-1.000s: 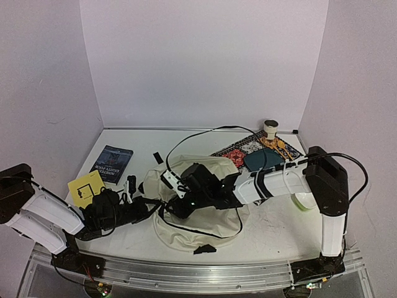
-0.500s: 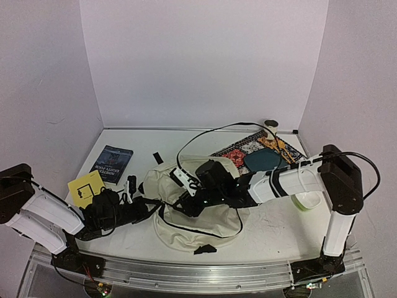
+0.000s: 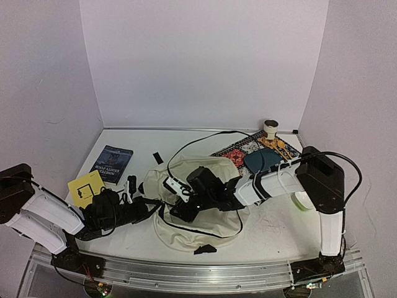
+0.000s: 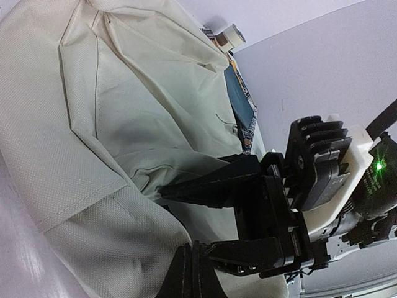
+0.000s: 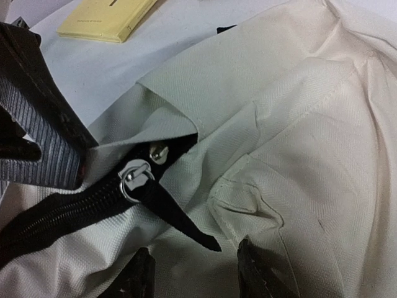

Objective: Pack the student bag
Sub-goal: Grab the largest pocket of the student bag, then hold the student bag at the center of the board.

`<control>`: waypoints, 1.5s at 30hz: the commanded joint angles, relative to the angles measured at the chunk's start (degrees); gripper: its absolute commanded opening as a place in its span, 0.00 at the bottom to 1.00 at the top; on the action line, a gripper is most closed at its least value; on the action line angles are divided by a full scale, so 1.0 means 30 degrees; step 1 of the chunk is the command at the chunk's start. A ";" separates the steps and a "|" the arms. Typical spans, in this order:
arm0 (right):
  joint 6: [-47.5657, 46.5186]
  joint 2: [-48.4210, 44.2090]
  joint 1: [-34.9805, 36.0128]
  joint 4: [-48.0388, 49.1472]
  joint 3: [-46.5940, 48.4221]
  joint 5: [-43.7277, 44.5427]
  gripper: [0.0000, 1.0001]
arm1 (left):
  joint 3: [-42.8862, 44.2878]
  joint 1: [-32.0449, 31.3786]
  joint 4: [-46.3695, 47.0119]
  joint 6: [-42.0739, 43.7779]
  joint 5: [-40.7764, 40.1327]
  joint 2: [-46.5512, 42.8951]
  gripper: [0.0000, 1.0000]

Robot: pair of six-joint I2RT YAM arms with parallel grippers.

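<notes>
The student bag [image 3: 205, 226], cream fabric with black zipper lines, lies in the middle of the table. My left gripper [image 3: 138, 208] is at its left edge; in the left wrist view [image 4: 180, 223] its black jaws are closed on a thick fold of the bag's fabric [image 4: 124, 124] next to a black strap. My right gripper [image 3: 180, 208] reaches left over the bag. In the right wrist view it [image 5: 195, 273] is open, its fingertips [image 5: 139, 273] just above the cloth, either side of the black pull tab [image 5: 180, 220] of the metal zipper slider [image 5: 138, 174].
A dark blue book [image 3: 112, 163] and a yellow notepad [image 3: 85, 187] lie at the left. A patterned mat [image 3: 248, 148] at the back right carries a teal case [image 3: 263, 160]. A cup stands at the mat's back edge. A pale green bowl [image 3: 304, 200] lies by the right arm.
My right arm swung right and up half a second ago, then came back left and down over the bag's zipper. The left arm and bag have not moved.
</notes>
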 commanded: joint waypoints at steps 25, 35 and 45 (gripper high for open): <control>-0.1970 -0.3249 0.0175 -0.1133 -0.0510 -0.0941 0.00 | 0.0783 0.0121 -0.0848 0.1040 -0.0988 -0.1073 0.29; -0.2928 -0.3766 0.0853 -0.4494 0.0434 0.1810 0.00 | 0.4094 0.2245 -0.9289 0.3048 -0.0247 -0.1906 0.57; -0.3438 -0.3571 0.1136 -0.5289 0.1045 0.2978 0.00 | 0.8091 0.3488 -1.6609 0.5878 -0.1436 0.1207 0.68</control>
